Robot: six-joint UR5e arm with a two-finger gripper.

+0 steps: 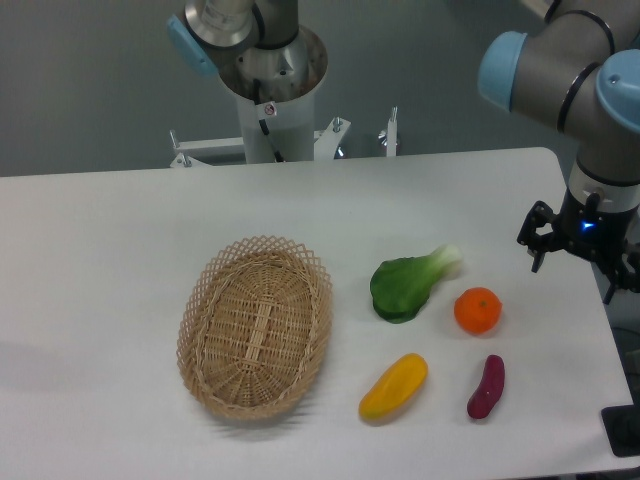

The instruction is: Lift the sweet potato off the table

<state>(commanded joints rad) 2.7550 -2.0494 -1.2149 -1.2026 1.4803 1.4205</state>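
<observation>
The sweet potato (486, 387) is a small dark purple root lying on the white table (120, 230) near the front right. It lies just below the orange and to the right of the yellow fruit. My gripper (576, 262) hangs over the table's right edge, behind and to the right of the sweet potato and well apart from it. Its jaws stand apart with nothing between them.
A round orange (477, 310) sits just behind the sweet potato. A yellow oblong fruit (393, 386) lies to its left. A green bok choy (408, 285) lies behind that. An oval wicker basket (255, 328) stands left of centre. The arm's base (272, 90) is at the back.
</observation>
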